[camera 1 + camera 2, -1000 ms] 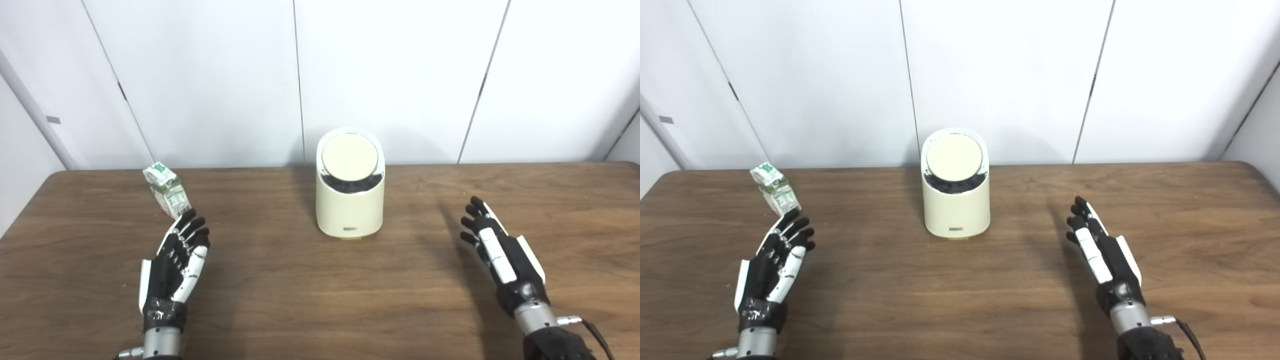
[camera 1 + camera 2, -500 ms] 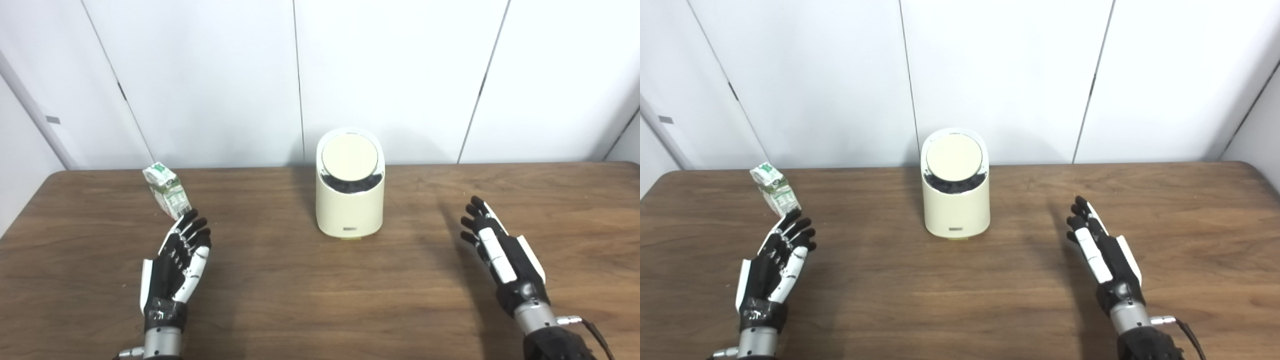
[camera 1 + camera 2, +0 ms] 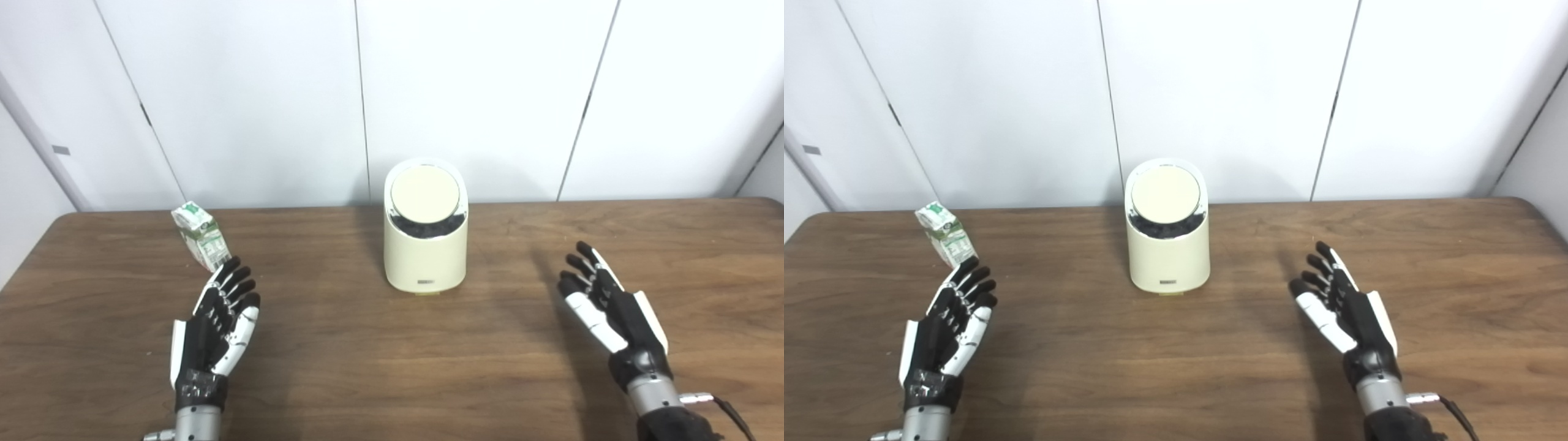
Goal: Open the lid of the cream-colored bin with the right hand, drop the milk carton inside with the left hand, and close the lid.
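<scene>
Both forearms cut off at bottom edge. Carton print too small to read. Rounded cream bin (image 3: 425, 245), smooth plastic, round tilted lid (image 3: 424, 193) with a dark gap under it, stands on wood-grain desk (image 3: 392, 367) near its far edge. Boxy milk carton (image 3: 201, 236) stands well left of bin. Left robot hand (image 3: 218, 318) released, fingers spread, fingertips right by the carton; whether touching, can't tell. Right robot hand (image 3: 606, 303) released, well right of bin, bare desk between.

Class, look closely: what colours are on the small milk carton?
The milk carton is white with green printing, shown best in the left eye view.
</scene>
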